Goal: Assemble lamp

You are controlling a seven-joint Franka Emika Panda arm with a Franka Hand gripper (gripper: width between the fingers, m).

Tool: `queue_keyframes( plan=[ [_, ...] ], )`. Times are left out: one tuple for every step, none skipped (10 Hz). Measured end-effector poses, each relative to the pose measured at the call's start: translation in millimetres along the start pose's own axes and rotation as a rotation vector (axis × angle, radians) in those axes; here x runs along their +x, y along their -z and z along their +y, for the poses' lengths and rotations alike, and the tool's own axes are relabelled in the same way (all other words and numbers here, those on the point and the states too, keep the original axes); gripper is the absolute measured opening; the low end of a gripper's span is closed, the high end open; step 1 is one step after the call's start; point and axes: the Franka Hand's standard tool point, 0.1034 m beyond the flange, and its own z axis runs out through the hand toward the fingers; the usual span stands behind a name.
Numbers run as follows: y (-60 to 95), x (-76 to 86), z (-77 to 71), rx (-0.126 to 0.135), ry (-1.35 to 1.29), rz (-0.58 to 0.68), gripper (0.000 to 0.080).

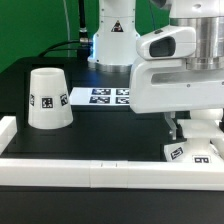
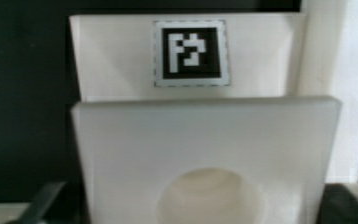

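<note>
The lamp base [image 1: 192, 152] is a flat white square block with tags on its side. It sits low at the exterior view's right, next to the white front rail. My gripper [image 1: 186, 130] is down over it. In the wrist view the base [image 2: 208, 130] fills the frame, with a tag [image 2: 190, 54] beyond it and its round socket [image 2: 211, 200] between my dark fingertips [image 2: 44, 205], which sit against its two sides. The tapered shade [image 1: 49, 98] stands mouth down at the exterior view's left. The bulb is partly in view behind the base.
The marker board [image 1: 103, 96] lies at the back middle of the black table. A white rail [image 1: 90, 170] runs along the front edge and up the left side. The arm's white body [image 1: 175, 70] covers the right of the scene.
</note>
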Motion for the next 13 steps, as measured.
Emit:
queue_keyframes(
  plan=[
    [0.0,0.0,-0.1,0.0,0.0,0.0,0.0669],
    [-0.1,-0.1,-0.1,0.0,0.0,0.0,0.0669],
    [-0.2,-0.2,-0.1,0.0,0.0,0.0,0.0693],
    [0.1,-0.8,0.1,0.0,0.004,0.002,0.0698],
    [3.7,-10.0,2.2,-0.001,0.018,0.015,0.0698],
    [9.8,-27.3,3.9,-0.005,0.02,0.006,0.0699],
    [15.8,-41.3,4.3,-0.005,0.009,0.001,0.0699],
    [23.1,-60.4,3.0,0.0,-0.003,-0.014,0.0699],
    [33.1,-75.4,-0.2,0.007,-0.024,-0.031,0.0699],
    [41.8,-86.3,-6.3,0.013,-0.028,-0.042,0.0699],
    [48.5,-95.9,-14.5,0.016,-0.05,-0.058,0.0699],
    [54.7,-102.7,-25.7,0.028,-0.081,-0.077,0.0699],
    [54.8,-105.6,-34.8,0.042,-0.1,-0.082,0.0699]
  ],
)
